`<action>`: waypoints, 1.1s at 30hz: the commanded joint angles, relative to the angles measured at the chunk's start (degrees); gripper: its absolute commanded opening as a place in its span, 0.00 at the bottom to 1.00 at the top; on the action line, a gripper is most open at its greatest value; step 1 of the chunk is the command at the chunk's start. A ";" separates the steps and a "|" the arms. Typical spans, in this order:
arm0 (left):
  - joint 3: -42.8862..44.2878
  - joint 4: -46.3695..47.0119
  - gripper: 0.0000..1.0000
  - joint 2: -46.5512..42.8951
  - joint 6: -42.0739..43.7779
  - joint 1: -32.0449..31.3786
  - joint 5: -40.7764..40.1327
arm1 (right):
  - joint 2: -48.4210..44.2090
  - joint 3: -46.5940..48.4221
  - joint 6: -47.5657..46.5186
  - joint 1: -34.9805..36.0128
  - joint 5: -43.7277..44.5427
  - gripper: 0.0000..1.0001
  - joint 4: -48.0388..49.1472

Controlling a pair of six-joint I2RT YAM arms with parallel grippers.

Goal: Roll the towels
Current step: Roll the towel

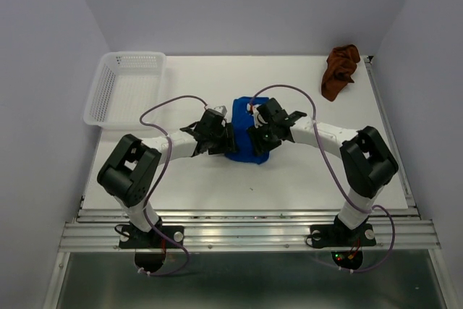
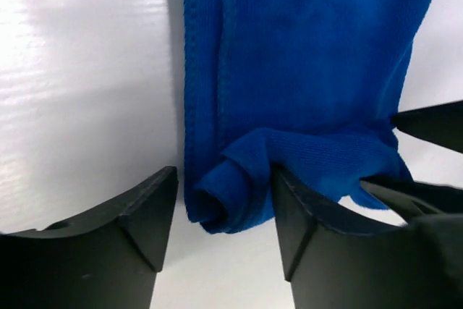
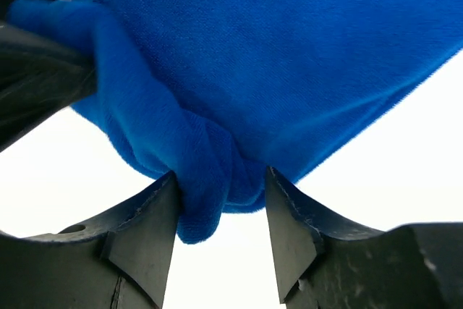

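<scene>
Fuzzy cloth towel [image 2: 304,70], glossy table [image 2: 87,106]

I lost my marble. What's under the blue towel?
Only white table shows around the blue towel. The cloth itself hides whatever lies beneath it.

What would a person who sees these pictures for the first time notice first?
A blue towel lies mid-table, and the left hand and right hand each straddle a bunched fold of it. A brown towel lies crumpled at the far right corner, a white basket at the far left.
</scene>
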 commanded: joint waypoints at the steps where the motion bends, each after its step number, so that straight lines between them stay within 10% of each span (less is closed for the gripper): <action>1: 3.06 -1.15 0.62 2.97 1.53 -0.28 -1.81 | -3.76 0.10 -1.82 -0.33 3.50 0.55 -1.62; 8: 4.73 -1.95 0.48 4.03 2.14 -0.20 -1.55 | -5.08 -1.39 0.63 -0.33 6.92 0.42 -3.64; 13: 4.82 -2.74 0.44 4.29 4.25 -0.28 -1.11 | -5.96 -2.36 0.29 -0.33 13.86 0.06 -1.89; 17: 5.08 -2.74 0.40 5.08 6.10 -0.28 -0.85 | -4.82 -2.54 -5.33 -0.33 19.31 0.04 1.88; 22: 5.87 -4.32 0.39 5.70 7.06 -0.28 -0.93 | -5.34 -5.69 -18.06 -0.33 24.59 0.20 9.78; 25: 6.40 -4.24 0.31 5.96 7.59 -0.28 -1.02 | -7.97 -10.88 -23.69 -0.33 30.99 0.68 16.56; 33: 6.84 -4.41 0.31 5.70 7.77 -0.28 -0.93 | -13.60 -9.84 -23.10 -0.33 36.56 0.73 14.30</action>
